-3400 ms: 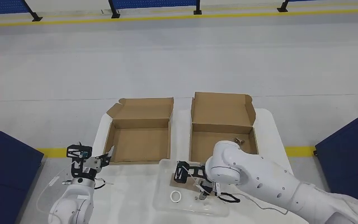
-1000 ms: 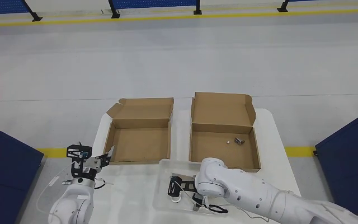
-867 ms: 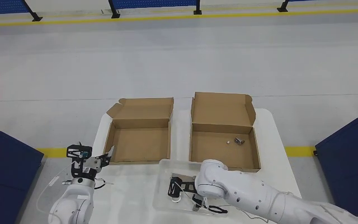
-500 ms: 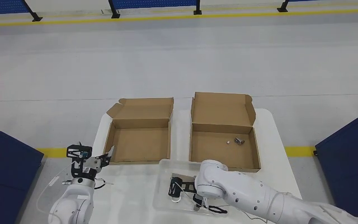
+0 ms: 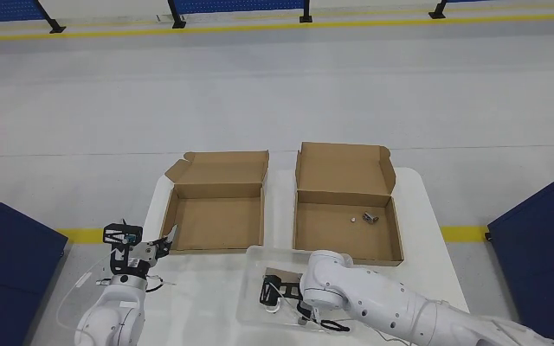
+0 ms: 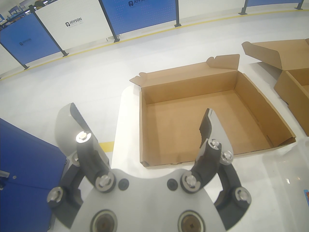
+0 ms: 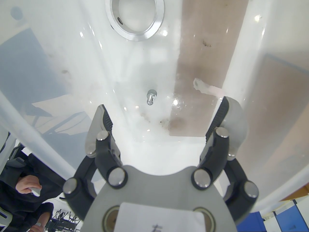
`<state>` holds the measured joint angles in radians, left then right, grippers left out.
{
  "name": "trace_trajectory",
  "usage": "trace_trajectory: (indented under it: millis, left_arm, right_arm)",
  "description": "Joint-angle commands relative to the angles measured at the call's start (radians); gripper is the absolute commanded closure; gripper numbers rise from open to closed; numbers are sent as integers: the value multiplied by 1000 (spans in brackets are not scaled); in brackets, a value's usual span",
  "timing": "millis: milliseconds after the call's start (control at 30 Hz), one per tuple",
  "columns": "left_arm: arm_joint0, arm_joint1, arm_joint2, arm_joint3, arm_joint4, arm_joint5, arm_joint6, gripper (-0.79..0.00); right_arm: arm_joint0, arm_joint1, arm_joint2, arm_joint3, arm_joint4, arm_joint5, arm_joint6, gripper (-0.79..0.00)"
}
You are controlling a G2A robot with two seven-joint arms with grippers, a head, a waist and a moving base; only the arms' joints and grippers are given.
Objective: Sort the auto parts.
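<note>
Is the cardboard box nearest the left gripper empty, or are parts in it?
Empty: the cardboard box has a bare floor, wall to wall.

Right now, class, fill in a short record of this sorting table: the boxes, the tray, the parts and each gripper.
Left box: open, empty
Right box: open, small parts inside
Clear tray: holds a metal ring, a small bolt and a white piece
Right gripper: open, down in the tray, close to the bolt
Left gripper: open, holding nothing
</note>
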<state>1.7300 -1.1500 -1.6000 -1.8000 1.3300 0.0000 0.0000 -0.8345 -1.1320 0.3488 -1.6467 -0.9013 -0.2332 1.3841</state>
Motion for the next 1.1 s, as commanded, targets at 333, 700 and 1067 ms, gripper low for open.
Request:
trace_trajectory:
  millis: [333, 700, 1067]
  left_arm:
    - [0, 0, 0, 0, 0, 0, 0, -785]
    - [0, 0, 0, 0, 0, 0, 0, -785]
    - [0, 0, 0, 0, 0, 0, 0, -785]
  right_arm:
    - [-9, -12, 20, 25, 30, -5, 23, -302]
    - [-13, -28, 20, 51, 42, -14, 41, -246]
    - [-13, -43, 16, 56, 33, -26, 43, -111]
